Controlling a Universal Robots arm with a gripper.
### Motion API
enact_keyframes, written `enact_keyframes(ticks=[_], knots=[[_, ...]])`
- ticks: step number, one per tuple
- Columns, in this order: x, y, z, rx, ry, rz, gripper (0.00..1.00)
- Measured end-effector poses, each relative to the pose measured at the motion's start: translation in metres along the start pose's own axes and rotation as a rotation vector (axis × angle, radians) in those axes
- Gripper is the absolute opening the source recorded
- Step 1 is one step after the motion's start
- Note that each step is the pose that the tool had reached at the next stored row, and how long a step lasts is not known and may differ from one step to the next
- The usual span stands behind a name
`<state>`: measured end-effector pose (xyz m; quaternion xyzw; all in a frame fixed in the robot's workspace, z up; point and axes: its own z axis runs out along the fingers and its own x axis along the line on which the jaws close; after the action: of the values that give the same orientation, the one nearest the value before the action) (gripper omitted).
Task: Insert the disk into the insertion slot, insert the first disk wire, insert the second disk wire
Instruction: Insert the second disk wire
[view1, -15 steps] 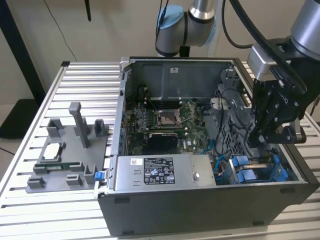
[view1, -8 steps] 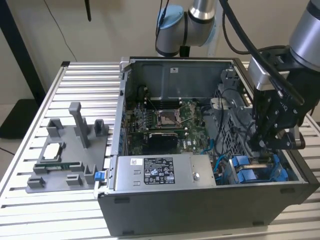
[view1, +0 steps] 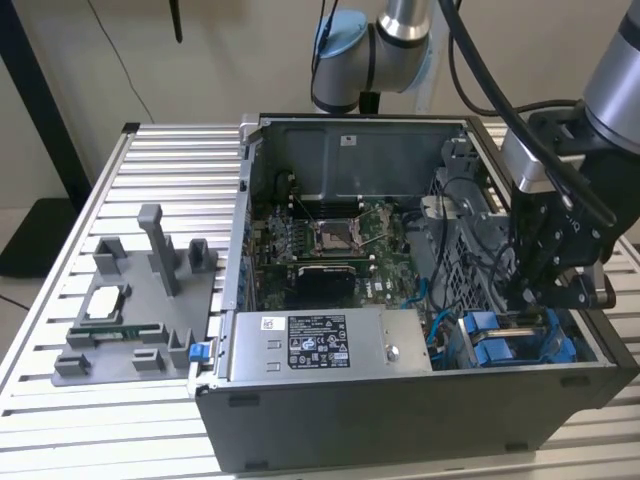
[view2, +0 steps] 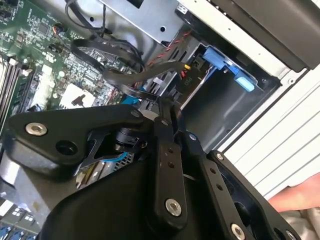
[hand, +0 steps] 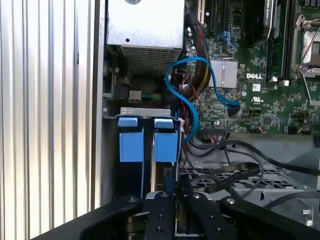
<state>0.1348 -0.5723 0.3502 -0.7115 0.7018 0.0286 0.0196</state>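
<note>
My gripper (view1: 535, 300) hangs low inside the open computer case (view1: 400, 410), over the drive bay at the exterior view's right. Two bright blue carrier ends (hand: 131, 140) stand side by side in the bay. My gripper (hand: 175, 205) lines up with the one nearer the motherboard, which I take for the disk (hand: 166, 145) in its insertion slot. Its metal body is hidden. A blue wire (hand: 175, 92) loops from the motherboard down behind that carrier. Black wires (hand: 235, 172) lie loose beside my gripper (view2: 165, 107).
A silver power supply (view1: 330, 340) fills the case's front, with the motherboard (view1: 330, 240) behind it. A grey fixture (view1: 140, 300) stands on the slatted table (view1: 60, 420) at the exterior view's left. A person's hand (view2: 295, 197) rests just outside the case wall.
</note>
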Motion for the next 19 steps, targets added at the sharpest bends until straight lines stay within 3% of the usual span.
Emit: enact_keyframes(ticks=[12,19], knots=[[0.0026,-0.0021,0.0053,0.0051,-0.0002,0.000,0.00],[0.0027,-0.0031,0.0070,0.0099,-0.0044,-0.001,0.00]])
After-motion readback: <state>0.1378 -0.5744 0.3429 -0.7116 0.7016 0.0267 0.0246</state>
